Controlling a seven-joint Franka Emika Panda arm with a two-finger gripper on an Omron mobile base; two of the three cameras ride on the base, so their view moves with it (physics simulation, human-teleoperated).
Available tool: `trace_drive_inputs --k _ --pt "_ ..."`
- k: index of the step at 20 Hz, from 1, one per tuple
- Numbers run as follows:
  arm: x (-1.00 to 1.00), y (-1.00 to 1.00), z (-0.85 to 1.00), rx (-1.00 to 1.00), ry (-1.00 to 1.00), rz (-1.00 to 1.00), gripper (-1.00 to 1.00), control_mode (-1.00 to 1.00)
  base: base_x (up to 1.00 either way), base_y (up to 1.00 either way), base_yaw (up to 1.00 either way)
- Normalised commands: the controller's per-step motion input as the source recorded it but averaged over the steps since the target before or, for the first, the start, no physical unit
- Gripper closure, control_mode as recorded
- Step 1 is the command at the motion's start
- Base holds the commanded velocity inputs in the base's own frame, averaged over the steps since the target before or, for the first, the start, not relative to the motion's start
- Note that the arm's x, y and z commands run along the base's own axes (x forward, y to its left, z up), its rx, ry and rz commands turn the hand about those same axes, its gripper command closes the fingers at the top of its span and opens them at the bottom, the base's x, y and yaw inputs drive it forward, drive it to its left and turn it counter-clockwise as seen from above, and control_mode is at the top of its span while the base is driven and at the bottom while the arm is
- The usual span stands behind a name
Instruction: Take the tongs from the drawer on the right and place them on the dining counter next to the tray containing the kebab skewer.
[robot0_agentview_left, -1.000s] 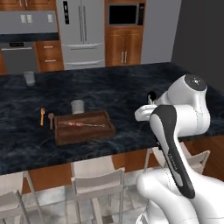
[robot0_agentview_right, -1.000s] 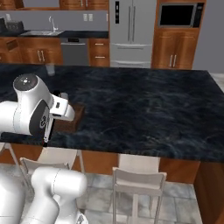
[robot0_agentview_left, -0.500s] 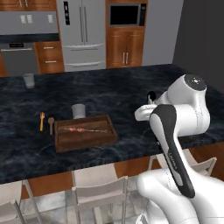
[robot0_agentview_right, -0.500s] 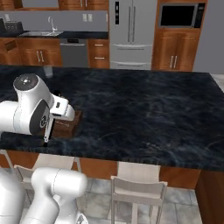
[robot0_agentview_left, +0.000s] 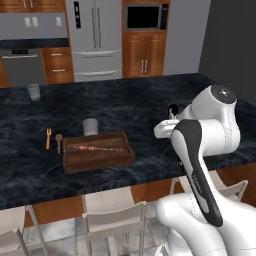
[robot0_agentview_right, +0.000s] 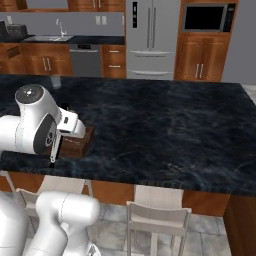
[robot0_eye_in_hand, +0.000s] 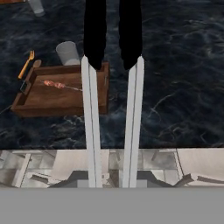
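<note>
On the left of the long black stone dining counter with faint blue-white veining (robot0_agentview_left: 150, 100) sits the rectangular dark brown wooden tray with low walls (robot0_agentview_left: 98, 152), and inside it lies the thin pale kebab skewer threaded with small reddish-brown pieces (robot0_agentview_left: 94, 148), running along the tray's length. Just left of the tray lie a small orange fork (robot0_agentview_left: 48, 137) and a small wooden spoon (robot0_agentview_left: 58, 141), side by side; just behind the tray stands a short grey cup (robot0_agentview_left: 90, 126), and a clear glass (robot0_agentview_left: 33, 92) stands far off at the counter's back left edge. In my hand view my two long pale fingers rise to their dark tips, side by side with a gap between them; my gripper (robot0_eye_in_hand: 113, 43) is open and empty, hovering over the counter's near edge to the right of the tray. Pale chairs (robot0_agentview_left: 115, 225) stand along the near side. Beyond the counter the far wall holds a steel refrigerator (robot0_agentview_left: 95, 37), a black microwave (robot0_agentview_left: 145, 17) and reddish-brown wooden cabinets (robot0_agentview_left: 145, 60). I can read no writing anywhere.
</note>
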Motion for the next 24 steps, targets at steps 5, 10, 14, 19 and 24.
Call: trace_drive_inputs --k 5,10,14,19,24 --pt "0.00 0.00 0.00 0.00 0.00 0.00 1.00 1.00 0.51 -0.07 0.00" --pt "0.52 -0.15 -0.13 0.00 0.21 0.00 1.00 -1.00 0.00 0.00 0.00" --pt "0.59 -0.06 -0.23 0.00 0.14 0.00 1.00 -1.00 0.00 0.00 0.00" --pt "0.70 0.00 -0.31 0.00 0.07 0.00 1.00 -1.00 0.00 0.00 0.00" --pt "0.59 0.00 -0.36 -0.02 0.02 0.00 1.00 -1.00 0.00 0.00 0.00"
